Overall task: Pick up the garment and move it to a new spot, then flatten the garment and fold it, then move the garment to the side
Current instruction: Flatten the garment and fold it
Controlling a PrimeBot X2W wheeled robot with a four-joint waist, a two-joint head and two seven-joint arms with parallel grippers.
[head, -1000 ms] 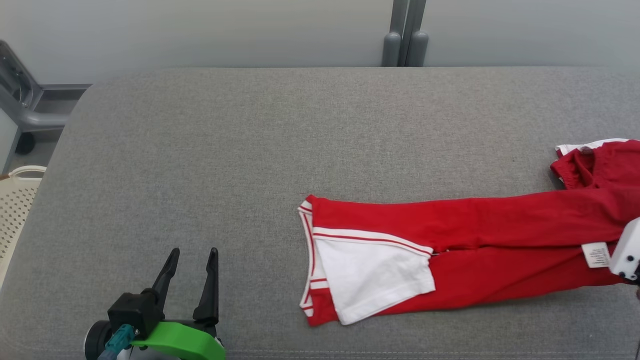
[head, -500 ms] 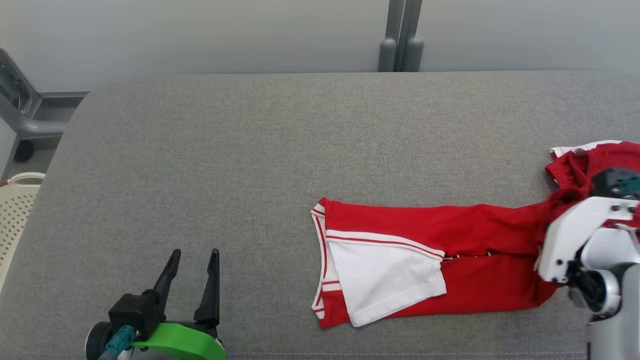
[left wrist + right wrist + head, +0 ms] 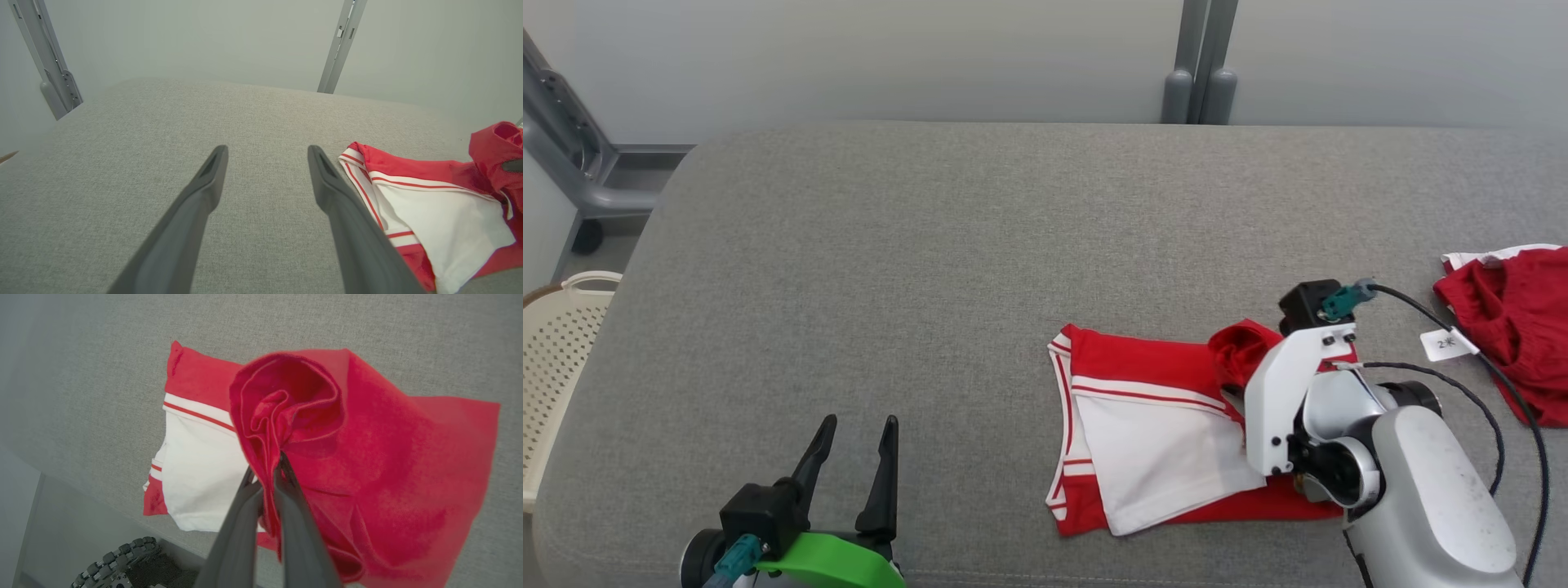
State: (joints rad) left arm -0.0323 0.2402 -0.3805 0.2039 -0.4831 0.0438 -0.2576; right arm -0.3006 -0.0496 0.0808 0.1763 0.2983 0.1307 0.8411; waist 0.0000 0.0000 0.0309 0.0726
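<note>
Along the right wrist view, the right gripper (image 3: 267,473) is clamped on a bunched fold of the red cloth garment (image 3: 367,457), white-panelled and stripe-trimmed, raised above the grey padded fabric surface (image 3: 102,355). To fold well, I judge this end should be carried over the flat part and laid edge on edge without dragging the lower layer. From the head view, the garment lies right of centre near the front edge, the left gripper (image 3: 858,425) well apart. Its own wrist view shows fingers (image 3: 204,192) spread, holding nothing; the white panel (image 3: 441,216) lies smooth, the red end crumpled.
</note>
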